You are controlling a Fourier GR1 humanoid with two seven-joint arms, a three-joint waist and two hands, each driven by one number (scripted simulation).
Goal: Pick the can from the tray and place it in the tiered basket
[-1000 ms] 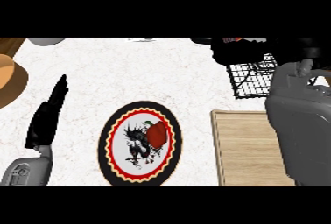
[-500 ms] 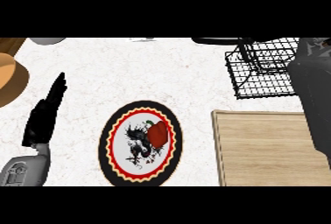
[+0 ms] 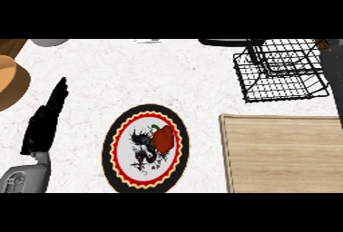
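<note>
Though we search the whole view for the can, we cannot see it, and where it lies we cannot tell; it shows neither on the tray's bare boards nor through the basket's wires. We count one wooden tray (image 3: 281, 154), pale and rimmed, filling the lower right of the frame and cut by the right edge. We count one tiered basket (image 3: 281, 74) of black wire at the upper right, just above the tray and apart from it; in it we make out two wire compartments, a smaller one toward the top edge and a wider one below it.

Left of the tray, at the lower centre, lies one plate (image 3: 146, 147) with a black scalloped rim, a red and yellow ring and a dark and red picture on white; it touches neither tray nor basket.

We see one hand only: the left hand (image 3: 43, 122) stands at the left of the frame, released, fingers straight and pointing up, holding nothing, above its grey forearm (image 3: 23, 179) at the lower left corner. The right hand does not show; one grey strip (image 3: 337, 77) runs down the right edge beside the basket.

At the upper left edge sits one brown rounded object (image 3: 10, 81); one pale grey shape (image 3: 50, 42) meets the top edge.
</note>
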